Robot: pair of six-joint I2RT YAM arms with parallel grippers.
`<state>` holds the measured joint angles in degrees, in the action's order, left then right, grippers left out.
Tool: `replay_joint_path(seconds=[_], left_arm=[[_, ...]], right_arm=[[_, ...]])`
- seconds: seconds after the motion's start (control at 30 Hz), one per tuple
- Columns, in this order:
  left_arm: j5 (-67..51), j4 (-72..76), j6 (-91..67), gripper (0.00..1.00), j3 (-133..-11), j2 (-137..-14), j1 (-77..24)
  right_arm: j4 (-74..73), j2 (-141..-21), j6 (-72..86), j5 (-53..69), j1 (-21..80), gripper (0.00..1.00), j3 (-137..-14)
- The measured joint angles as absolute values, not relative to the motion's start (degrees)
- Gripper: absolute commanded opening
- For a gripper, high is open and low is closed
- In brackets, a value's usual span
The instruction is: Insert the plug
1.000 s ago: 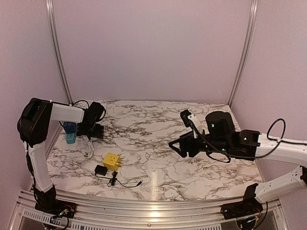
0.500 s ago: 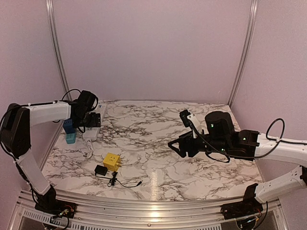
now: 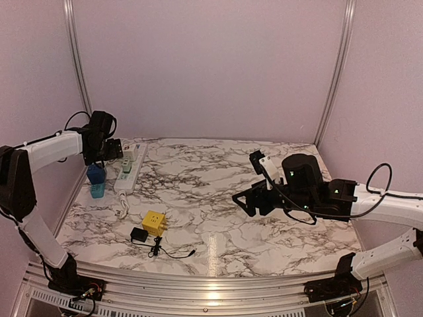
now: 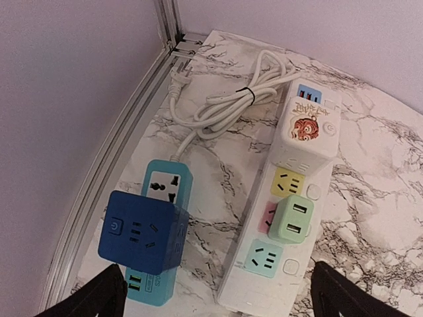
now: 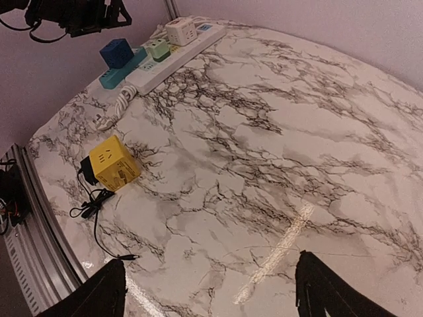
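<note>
Plug point(image 3: 139, 234), one, black, beside one yellow cube point(image 3: 154, 222), two power strips point(image 3: 129, 173)

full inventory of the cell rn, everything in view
white power strip: 1, white with yellow, pink and teal sockets, far-left of table
white cube adapter: 1, white with cartoon sticker, on the strip's far end
green adapter: 1, light green, on the strip's middle
teal power strip: 1, teal, left of the white strip
blue cube adapter: 1, dark blue, on the teal strip
white cords: 2, bundled, one in far-left corner, one at the white strip's near end
yellow socket cube: 1, yellow, near-left
black plug adapter: 1, black, beside the yellow cube
black cable: 1, thin, trailing right from the adapter
table: 1, white marble pattern
left gripper: 1, black, open, above the strips
right gripper: 1, black, open, empty, right of centre
</note>
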<state>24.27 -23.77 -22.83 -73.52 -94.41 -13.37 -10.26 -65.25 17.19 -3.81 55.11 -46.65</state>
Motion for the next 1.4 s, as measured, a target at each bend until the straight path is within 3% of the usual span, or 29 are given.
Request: replay_joint_path(seconds=[0.1, 0.5, 0.67, 1.17, 1.4], left_arm=[[23.2, -23.6, -23.8, 0.99, -71.7, -93.4, -12.1], [18.0, -22.8, -25.5, 0.99, -66.8, -86.0, -13.3], [16.9, -22.5, -25.5, 0.99, -64.8, -81.6, -16.7], [18.0, -22.7, -25.4, 0.99, -52.6, -67.6, -29.5], [18.0, -22.7, -26.6, 0.99, -49.6, -66.2, -31.2]], right_arm=[[-10.7, -65.3, 17.2, -7.3, 54.0, 0.98, -46.1], [-10.4, -66.3, 21.1, -23.0, 36.4, 0.99, -40.6], [-9.9, -73.6, 21.4, -29.9, 29.2, 0.99, -42.7], [-8.1, -94.9, 21.3, -15.5, 1.8, 0.98, -52.0], [-8.3, -101.0, 20.7, -11.0, -1.8, 0.97, -59.4]])
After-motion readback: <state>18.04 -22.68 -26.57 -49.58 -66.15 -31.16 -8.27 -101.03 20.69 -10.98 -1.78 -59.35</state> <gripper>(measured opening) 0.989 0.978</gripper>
